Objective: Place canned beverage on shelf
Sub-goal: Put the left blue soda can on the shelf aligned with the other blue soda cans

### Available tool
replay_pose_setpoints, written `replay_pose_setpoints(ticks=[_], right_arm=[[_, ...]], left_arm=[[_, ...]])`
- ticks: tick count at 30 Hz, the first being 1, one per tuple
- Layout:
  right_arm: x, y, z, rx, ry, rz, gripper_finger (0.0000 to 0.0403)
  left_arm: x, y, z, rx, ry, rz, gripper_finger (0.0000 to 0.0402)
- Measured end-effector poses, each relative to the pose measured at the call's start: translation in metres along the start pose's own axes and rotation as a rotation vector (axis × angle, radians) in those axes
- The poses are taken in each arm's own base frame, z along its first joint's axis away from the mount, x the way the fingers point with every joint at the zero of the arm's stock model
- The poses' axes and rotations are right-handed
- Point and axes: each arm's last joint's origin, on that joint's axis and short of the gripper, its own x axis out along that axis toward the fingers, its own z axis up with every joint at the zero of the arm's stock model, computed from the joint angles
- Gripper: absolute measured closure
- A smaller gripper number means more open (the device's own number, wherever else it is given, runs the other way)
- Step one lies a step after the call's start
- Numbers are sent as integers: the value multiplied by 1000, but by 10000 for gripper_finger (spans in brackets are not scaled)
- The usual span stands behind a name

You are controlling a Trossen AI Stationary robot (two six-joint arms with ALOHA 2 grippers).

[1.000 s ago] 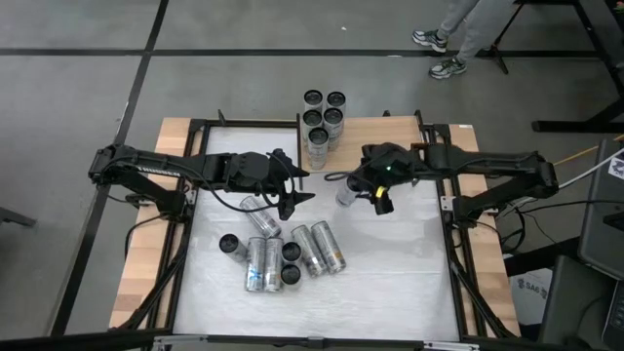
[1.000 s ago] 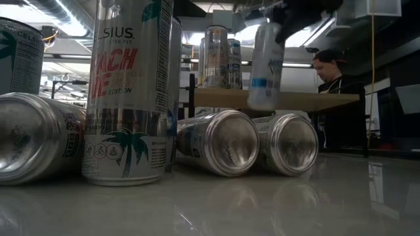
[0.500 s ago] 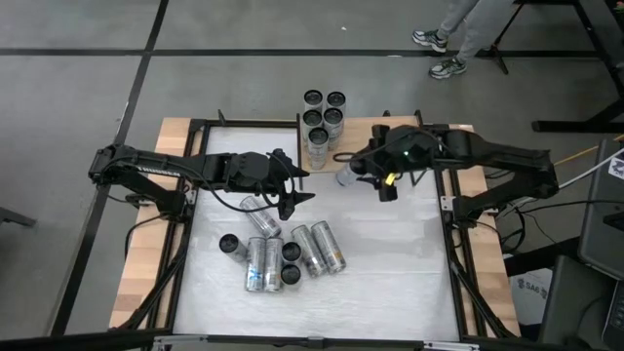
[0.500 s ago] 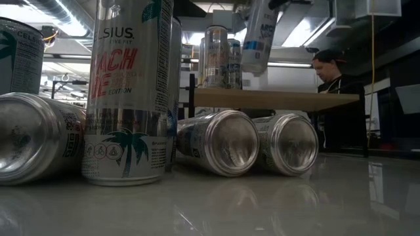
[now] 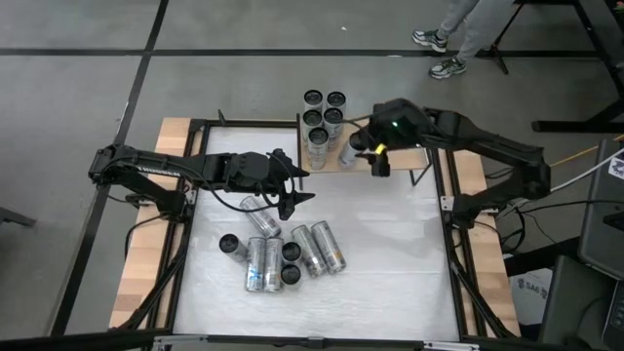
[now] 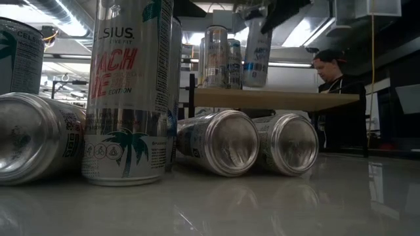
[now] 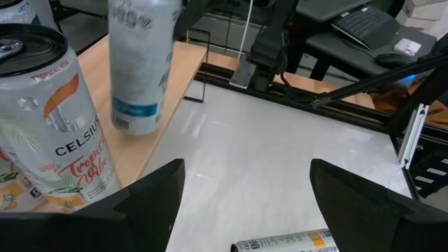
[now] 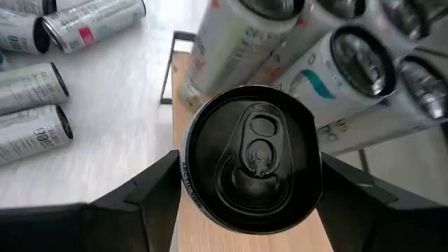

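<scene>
Right arm reaching toward the table's far edge, right gripper (image 5: pixel 363 154) clamped on a can. Left gripper (image 5: pixel 295 185) parted mid-table, hovering

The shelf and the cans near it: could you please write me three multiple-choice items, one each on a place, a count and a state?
1. Where is the can held by the right gripper?
A. Over the shelf, beside the standing cans
B. Lying on the white tabletop
C. Over the floor beyond the table

2. How many cans stand on the shelf free of any gripper?
A. Two
B. Five
C. Nine

3. What is the state of the left gripper?
A. Shut on a can
B. Open, holding nothing
C. Shut on a shelf post

Key: 1 A, the right gripper holds the can above the shelf. 2 B, the high view shows five tops in the group of standing cans. 3 B, the left gripper has spread fingers with nothing between them.
</scene>
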Motion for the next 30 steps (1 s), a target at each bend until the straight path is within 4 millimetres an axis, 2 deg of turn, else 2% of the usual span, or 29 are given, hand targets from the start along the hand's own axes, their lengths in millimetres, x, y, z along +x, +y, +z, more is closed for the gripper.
replay_pose_setpoints(ticks=[7, 30], right_arm=[[18, -13, -4, 36, 31, -2, 137], [21, -14, 1, -1, -14, -8, 136]], left_arm=[[0, 0, 0, 0, 0, 0, 98], [0, 0, 0, 0, 0, 0, 98]])
